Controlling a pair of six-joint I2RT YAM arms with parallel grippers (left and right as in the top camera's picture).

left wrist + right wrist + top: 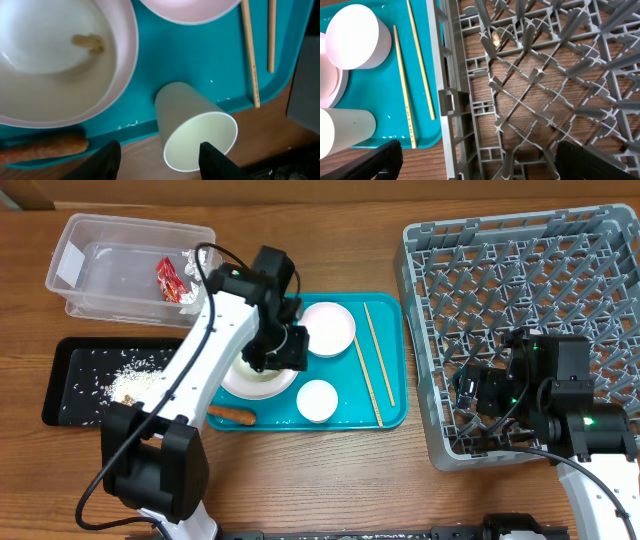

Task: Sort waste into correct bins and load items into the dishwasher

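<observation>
the small white cup (192, 135) stands upright at the near edge of the teal tray (175, 60), mouth up and empty, just ahead of my left gripper (161, 145). my left fingers (111, 160) stand apart and hold nothing; one dark tip overlaps the cup's rim in the wrist view, but i cannot tell whether it touches. beside the cup is the white plate (60, 70) with a beige food scrap (89, 43) in its hollow. an orange carrot piece (42, 148) lies along the tray's edge below the plate. past the cup sits a white bowl (328, 328), and to its right the two chopsticks (372, 365) lie nearly parallel on the tray.

from overhead, my left arm reaches over the plate. behind it the clear tub (100, 270) holds the red wrapper (167, 278) with a white tissue (192, 275) just beside it. the black tray (70, 380) next to the teal one carries a heap of rice (130, 385) and scattered grains.

on the other side, my right gripper (479, 145) hangs over the near left part of the grey dish rack (520, 290), fingers spread wide and holding nothing. everything rests on the wooden table (350, 480).
</observation>
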